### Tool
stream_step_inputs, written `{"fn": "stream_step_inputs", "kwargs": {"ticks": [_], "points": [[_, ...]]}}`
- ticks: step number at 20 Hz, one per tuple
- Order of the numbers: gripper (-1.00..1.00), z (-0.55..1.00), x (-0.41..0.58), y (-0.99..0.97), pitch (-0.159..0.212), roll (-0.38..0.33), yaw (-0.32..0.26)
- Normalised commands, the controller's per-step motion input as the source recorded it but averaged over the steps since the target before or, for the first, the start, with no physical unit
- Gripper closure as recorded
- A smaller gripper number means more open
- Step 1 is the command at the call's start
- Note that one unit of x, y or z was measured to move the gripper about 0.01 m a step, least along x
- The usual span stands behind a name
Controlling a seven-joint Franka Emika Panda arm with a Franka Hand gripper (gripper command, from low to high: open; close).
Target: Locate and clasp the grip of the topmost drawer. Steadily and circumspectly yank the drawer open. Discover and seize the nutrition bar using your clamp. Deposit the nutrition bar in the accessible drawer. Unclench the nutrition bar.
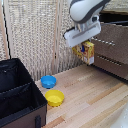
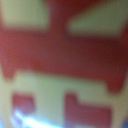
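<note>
Clamp [image 1: 84,46] grips the nutrition bar [image 1: 86,51] in mid-air before the topmost drawer [image 1: 112,36], above the tabletop's far edge. Wrist view shows only blurred red-and-yellow wrapper [image 2: 64,60].

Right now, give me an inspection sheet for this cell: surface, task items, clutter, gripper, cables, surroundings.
Surface: light wood-plank table, bare patches visible.
Topmost drawer: on the brown cabinet at the exterior view's right; how far it is open is hard to tell.
Nutrition bar: lifted off the table, hanging below the clamp in front of the cabinet; its red and yellow print fills the wrist view.
Clutter: blue bowl and yellow bowl, close together on the table; black bin at the exterior view's left.
Gripper: clamp shut on the bar.
Cables: one runs from the robot's hand to the right, across the cabinet's top.
Surroundings: pale woven wall panels behind.
</note>
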Motion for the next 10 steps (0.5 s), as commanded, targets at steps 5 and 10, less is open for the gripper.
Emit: {"fn": "stream_step_inputs", "kwargs": {"ticks": [5, 10], "points": [[1.0, 1.0, 0.322, 0.33, 0.0, -0.041, -0.187], [1.0, 1.0, 0.351, 0.25, 0.027, -0.038, -0.177]]}}
